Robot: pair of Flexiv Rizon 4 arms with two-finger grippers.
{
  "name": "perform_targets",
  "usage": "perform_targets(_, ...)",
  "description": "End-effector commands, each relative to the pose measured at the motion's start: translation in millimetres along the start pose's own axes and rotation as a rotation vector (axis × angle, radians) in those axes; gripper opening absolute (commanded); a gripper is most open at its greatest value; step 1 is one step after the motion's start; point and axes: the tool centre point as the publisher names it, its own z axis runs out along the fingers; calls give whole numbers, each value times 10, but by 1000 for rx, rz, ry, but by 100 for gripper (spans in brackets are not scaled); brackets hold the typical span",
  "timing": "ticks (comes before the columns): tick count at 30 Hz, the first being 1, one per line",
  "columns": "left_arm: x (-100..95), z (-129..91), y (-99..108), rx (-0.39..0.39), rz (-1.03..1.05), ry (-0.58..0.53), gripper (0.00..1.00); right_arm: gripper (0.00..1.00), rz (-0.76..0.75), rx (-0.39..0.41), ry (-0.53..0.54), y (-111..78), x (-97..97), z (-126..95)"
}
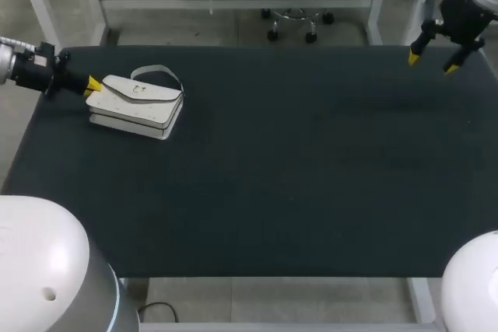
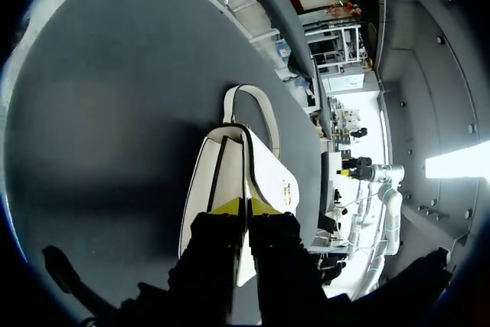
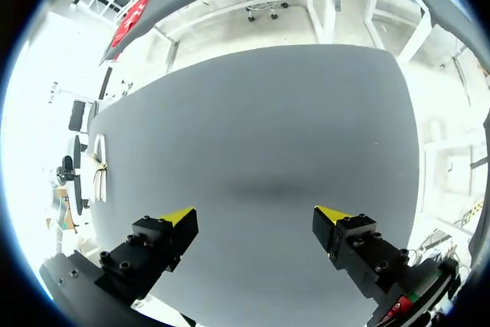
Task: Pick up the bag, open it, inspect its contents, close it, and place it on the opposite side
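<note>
white handbag (image 1: 136, 103) lies flat at the left end of the table (image 1: 311, 161), flap down, strap looped at its far side, contents hidden. left gripper (image 1: 92, 85) is pinched narrow on its left end. small metal clasp (image 2: 287, 189) on the flap is too small to read. right gripper (image 1: 430, 61) is spread wide, holding nothing, over the far right corner, well apart from the bag.

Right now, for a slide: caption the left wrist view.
Left hand grips one end of a white flap handbag on the dark table.
</note>
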Motion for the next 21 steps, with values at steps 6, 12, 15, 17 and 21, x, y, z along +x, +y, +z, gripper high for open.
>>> perform_targets(6,-311,-408,-376,43,-25,-12,0,100,2,-69,-46,-38,-120,-157)
perform_targets(12,-441,-632,-529,106,-39,-20,0,100,0,-88,-73,-8,-177,-230)
perform_targets(15,-521,-732,-584,145,-58,-4,0,100,2,-94,-82,7,-191,-248)
perform_targets(17,-579,-777,-616,166,-73,5,0,100,2,-97,-84,14,-193,-259)
perform_targets(21,-669,-817,-636,197,-95,16,0,100,-3,-100,-91,20,-180,-276)
